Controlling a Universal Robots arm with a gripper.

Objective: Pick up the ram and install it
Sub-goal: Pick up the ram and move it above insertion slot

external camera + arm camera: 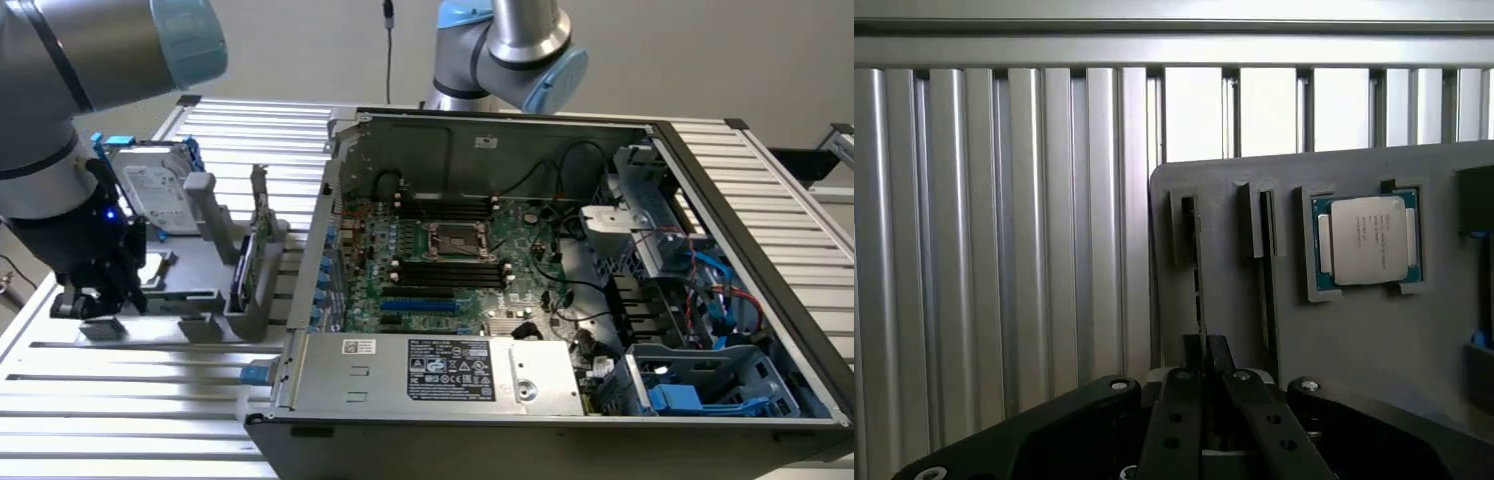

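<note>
The ram is held on its thin edge in my gripper above a narrow slot of the grey holder plate, so I see it as a dark sliver. My gripper sits right over its near end, with both black fingers drawn together on the stick. In the exterior view the gripper hangs low over the grey holder, at that view's left, beside the open computer case. The motherboard's long black memory slots lie beside the processor socket.
A processor chip lies in a pocket of the holder, and a second narrow slot runs beside the ram. A silver hard drive and an upright card stand on the holder. Ribbed aluminium table surrounds everything. A second arm's base rises behind the case.
</note>
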